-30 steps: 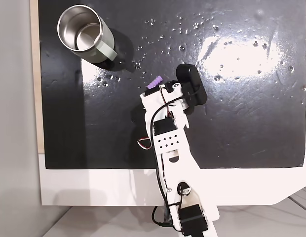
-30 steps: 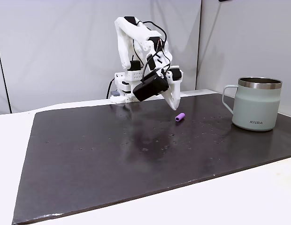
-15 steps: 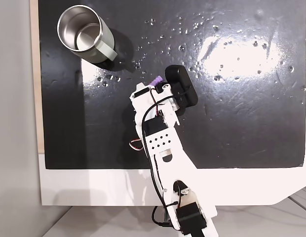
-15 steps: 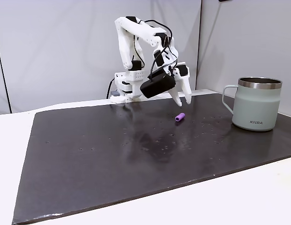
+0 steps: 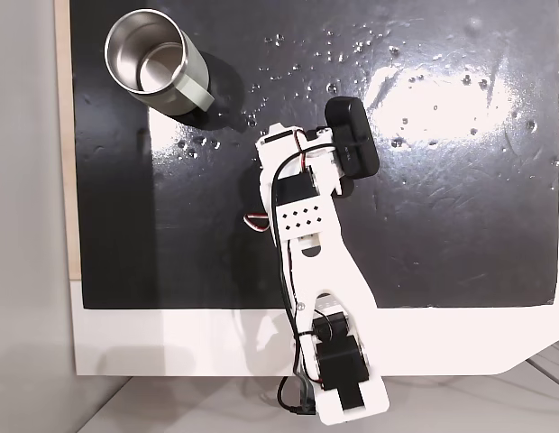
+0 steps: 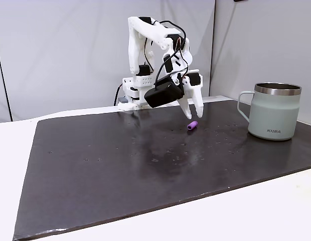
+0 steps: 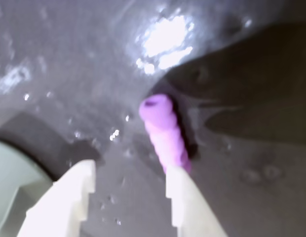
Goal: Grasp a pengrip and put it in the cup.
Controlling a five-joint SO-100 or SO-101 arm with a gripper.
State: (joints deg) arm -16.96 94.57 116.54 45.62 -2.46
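Note:
The light-purple ribbed pengrip (image 6: 192, 125) lies flat on the black mat (image 6: 95, 165). My open gripper (image 6: 194, 115) hangs just above it with nothing between its fingers. In the wrist view the pengrip (image 7: 165, 136) sits just ahead of the gripper (image 7: 131, 170), its near end tucked behind the right fingertip (image 7: 178, 192). From above, the gripper (image 5: 281, 137) covers the pengrip. The steel cup (image 5: 156, 61) stands upright at the mat's top-left corner, clear of the arm. It is at the right in the side view, cup (image 6: 273, 111), and at the wrist view's lower-left edge, cup (image 7: 10, 173).
The black mat (image 5: 442, 225) is glossy and speckled with small droplets and glare. A white tabletop (image 5: 171, 343) borders it on the arm's base side, and a pale wooden strip (image 5: 62, 135) runs along the left edge. Grey walls stand behind the arm's base (image 6: 133, 93).
The gripper swung from beside the pengrip to directly over it. It now covers the pengrip from above. Pengrip and cup have not moved.

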